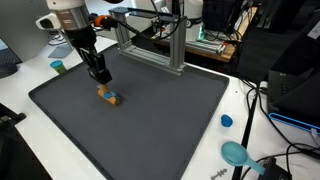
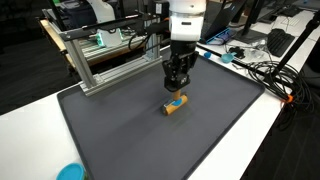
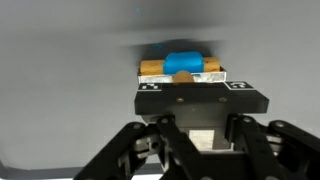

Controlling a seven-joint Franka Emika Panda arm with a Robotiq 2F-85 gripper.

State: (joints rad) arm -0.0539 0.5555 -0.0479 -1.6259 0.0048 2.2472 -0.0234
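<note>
Gripper, pinched on the block, is holding it up over the mat.

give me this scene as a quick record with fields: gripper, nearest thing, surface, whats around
gripper: gripper pointing down, raised over the mat; jaws closed on the block
nearest thing: orange and blue block held between the fingertips
surface: dark grey mat on a white table
behind: aluminium frame along the mat's far edge
off the mat: small blue cap and teal round object on the table
</note>
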